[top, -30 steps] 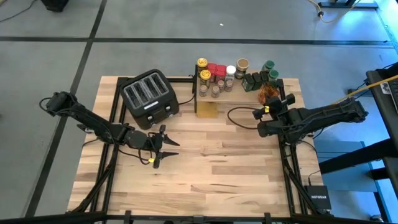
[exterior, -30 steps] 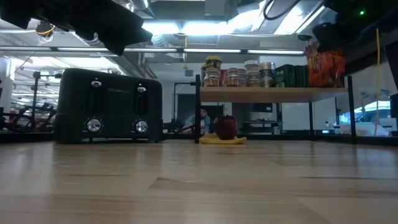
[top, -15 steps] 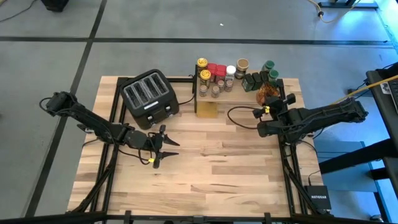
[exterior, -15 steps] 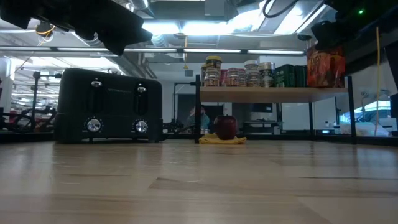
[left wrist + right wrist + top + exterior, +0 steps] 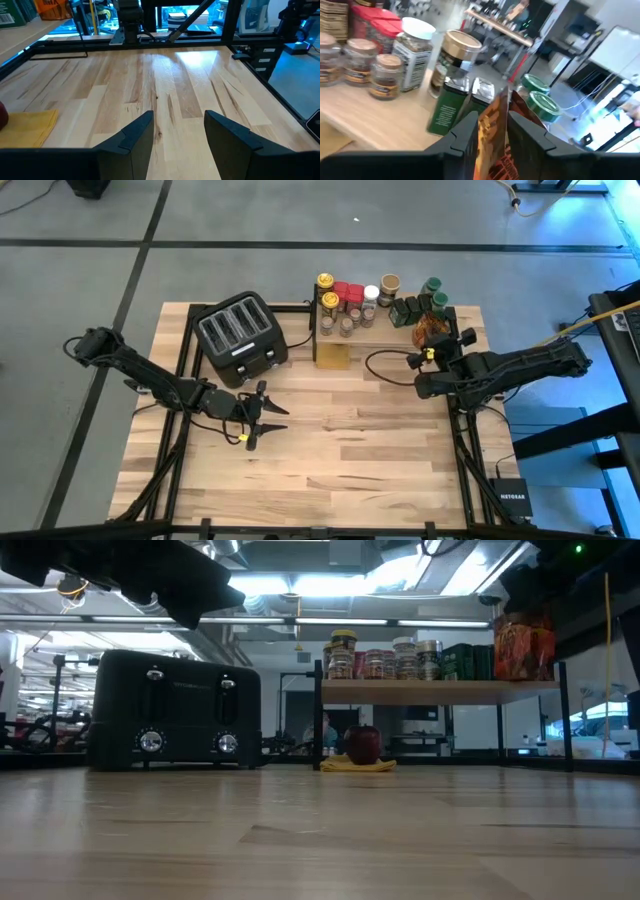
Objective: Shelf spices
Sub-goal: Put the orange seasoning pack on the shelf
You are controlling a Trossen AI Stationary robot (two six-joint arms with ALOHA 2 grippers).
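The right gripper [image 5: 437, 343] is part open and raised, while the left gripper [image 5: 272, 418] waits with fingers parted.

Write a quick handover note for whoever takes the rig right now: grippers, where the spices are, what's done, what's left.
Right gripper: letting go of the orange foil packet, on the right end of the shelf, beside the green tins.
Left gripper: open, empty, waiting over the table in front of the toaster.
Done: the jars stand on the shelf.
Left: back the right gripper away from the packet. No loose spices visible on the table.
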